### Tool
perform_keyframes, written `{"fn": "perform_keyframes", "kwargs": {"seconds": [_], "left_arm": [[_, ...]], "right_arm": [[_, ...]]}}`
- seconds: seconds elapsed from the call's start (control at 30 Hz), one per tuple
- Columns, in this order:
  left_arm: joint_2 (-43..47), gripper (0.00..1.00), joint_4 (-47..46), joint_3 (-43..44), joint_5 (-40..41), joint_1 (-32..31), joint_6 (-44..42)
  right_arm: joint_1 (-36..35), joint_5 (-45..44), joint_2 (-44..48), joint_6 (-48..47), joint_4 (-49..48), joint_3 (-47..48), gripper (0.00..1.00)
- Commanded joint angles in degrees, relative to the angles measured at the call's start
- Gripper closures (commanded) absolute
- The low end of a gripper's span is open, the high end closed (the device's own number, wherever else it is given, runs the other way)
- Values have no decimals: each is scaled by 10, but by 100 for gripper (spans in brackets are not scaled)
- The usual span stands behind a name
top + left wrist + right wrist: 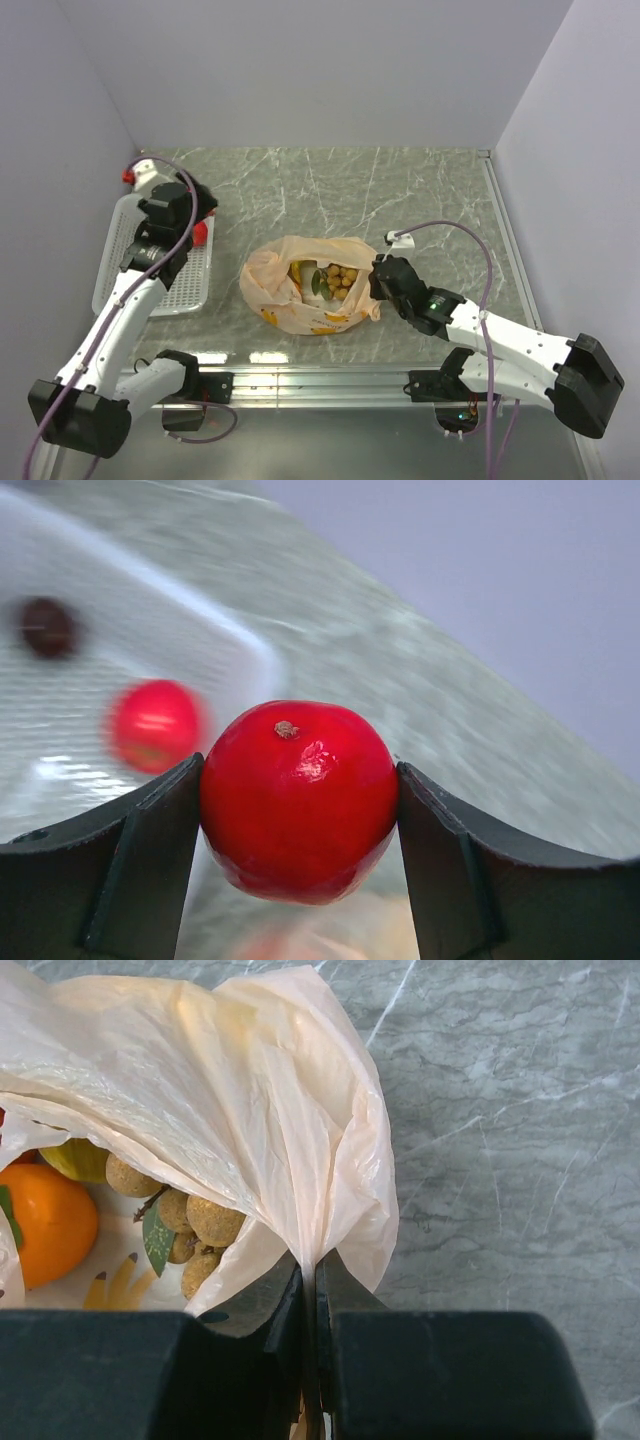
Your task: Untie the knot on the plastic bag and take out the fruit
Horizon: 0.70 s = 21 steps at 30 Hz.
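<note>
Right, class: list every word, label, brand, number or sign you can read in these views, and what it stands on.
None is readable.
The thin, crinkly peach-orange plastic bag bears small orange-yellow printed marks, which are shapes rather than letters.
The white slotted plastic tray and the grey marbled table show no writing.

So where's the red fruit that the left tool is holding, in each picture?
Top: red fruit at left, over the right edge of the tray.
Left wrist: dead centre, gripped by the left tool.
Right wrist: not in it.
Shared landmark: the grey marble table, seen in all three.
</note>
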State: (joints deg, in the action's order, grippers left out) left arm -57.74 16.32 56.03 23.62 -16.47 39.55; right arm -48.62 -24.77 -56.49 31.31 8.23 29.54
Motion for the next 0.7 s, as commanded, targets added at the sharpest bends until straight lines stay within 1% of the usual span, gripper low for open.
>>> {"fn": "perform_keyframes", "kwargs": {"seconds": [0.0, 0.07, 0.1, 0.17, 0.2, 0.23, 0.27, 0.3, 0.33, 0.4, 0.43, 0.5, 0.63, 0.67], "left_arm": [[-1, 71, 26, -28, 124, 69, -13], [-6, 70, 13, -45, 144, 92, -7], [-14, 69, 4, -56, 142, 114, -4], [-25, 58, -18, -66, 149, 130, -7], [-42, 54, -10, -63, 144, 150, -2], [-52, 47, -1, -58, 143, 158, 3], [-61, 42, 10, -53, 143, 164, 5], [-73, 40, 26, -46, 143, 164, 12], [-76, 29, 29, -45, 141, 177, 14], [-71, 17, 30, -48, 133, 179, 16], [-69, 6, 32, -51, 128, 179, 17], [-60, 1, 39, -51, 122, 179, 16], [-35, 1, 53, -46, 66, 178, -3], [-28, 1, 58, -47, 31, 179, -6]], "right_arm": [[-6, -10, 14, 7, -8, -7, 88], [-6, -8, 16, 7, -12, -8, 88], [-6, -6, 16, 6, -15, -11, 88], [-5, -2, 16, 5, -22, -12, 88], [-5, 0, 15, 6, -23, -11, 88], [-6, 1, 16, 5, -23, -12, 88], [-7, 4, 18, 6, -24, -12, 88], [-7, 6, 21, 6, -24, -13, 88], [-7, 7, 27, 6, -23, -15, 88], [-7, 9, 36, 5, -23, -19, 88], [-7, 9, 42, 3, -20, -21, 88], [-8, 9, 48, 2, -17, -21, 88], [-7, 11, 60, 0, -15, -23, 87], [-8, 12, 61, 0, -15, -23, 87]]}}
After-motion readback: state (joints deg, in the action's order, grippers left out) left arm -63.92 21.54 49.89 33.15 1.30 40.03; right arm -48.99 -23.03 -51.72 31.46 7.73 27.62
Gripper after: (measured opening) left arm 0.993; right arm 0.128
